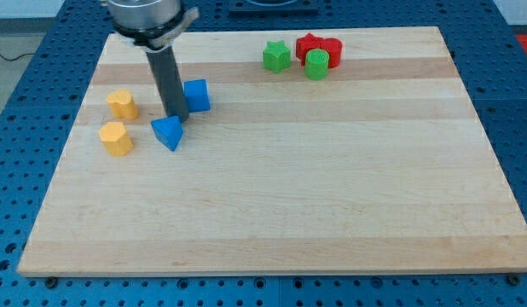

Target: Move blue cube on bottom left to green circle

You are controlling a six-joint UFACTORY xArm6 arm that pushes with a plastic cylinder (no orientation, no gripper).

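Observation:
A blue cube (197,95) sits at the board's upper left. A blue triangular block (168,132) lies just below and left of it. My tip (175,117) stands between the two, touching or nearly touching the triangular block's upper edge and just left of the cube's lower corner. A green round block (315,64) sits at the top, right of centre, far from the cube.
A green star block (276,56) lies left of the green round one, and red blocks (320,48) lie close behind it. Two yellow blocks (122,104) (116,138) sit at the left. The wooden board (272,213) rests on a blue perforated table.

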